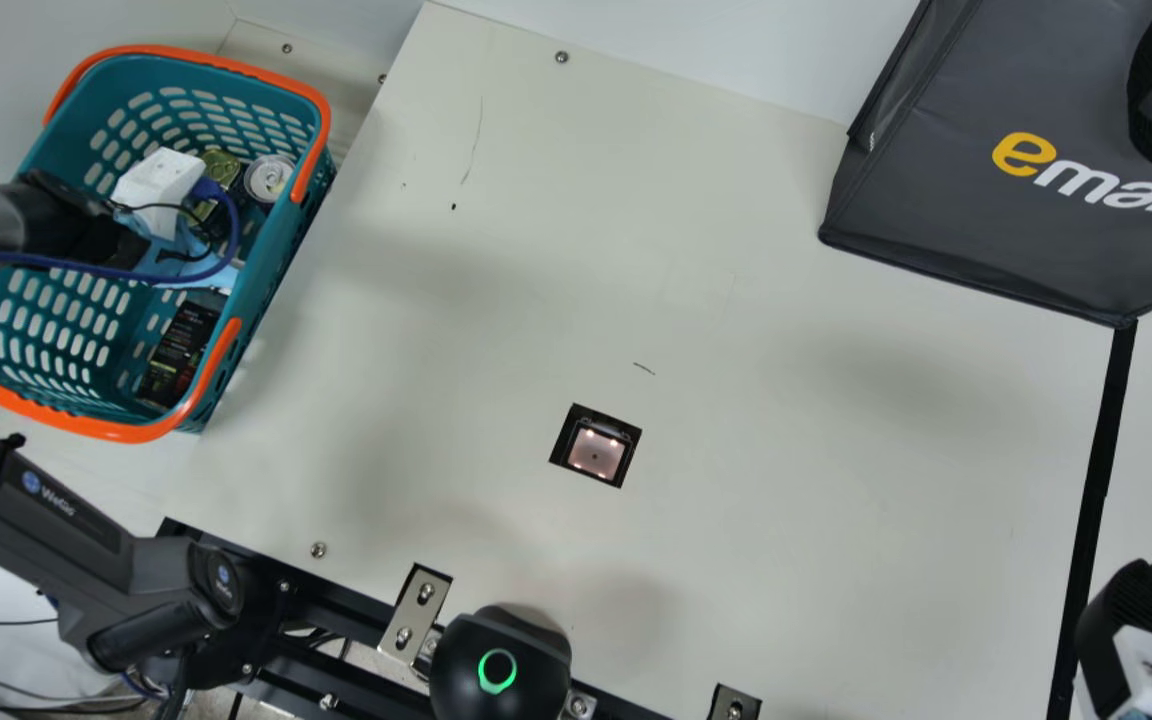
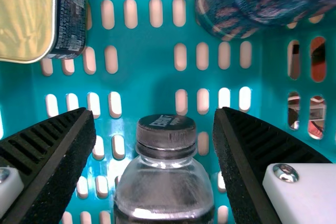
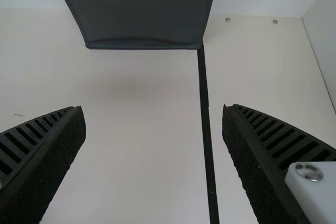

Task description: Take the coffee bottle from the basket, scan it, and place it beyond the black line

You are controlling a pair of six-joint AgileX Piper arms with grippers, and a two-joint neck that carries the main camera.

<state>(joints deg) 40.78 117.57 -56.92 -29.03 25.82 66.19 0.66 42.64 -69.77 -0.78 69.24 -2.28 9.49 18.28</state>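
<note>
At ten o'clock of the table, as the main view shows it, the teal basket [image 1: 148, 432] with orange trim holds the coffee bottle [image 2: 165, 182]. It has a black screw cap [image 2: 166, 132], finely ridged round the side, with pale print on its flat top. Beneath come a short neck and rounded shoulders of clear, glossy plastic, streaked with white glints; a darker band begins lower down, mostly cut off by the left wrist view's edge. Whether the bottle stands or leans, I cannot tell.

Down in the basket, the left gripper [image 1: 158, 182] is wide open, its fingers on either side of the bottle in the wrist view, gripping nothing. Toward four o'clock, by the black line [image 1: 1096, 490], the right gripper [image 1: 1131, 610] is also spread wide and empty.
</note>
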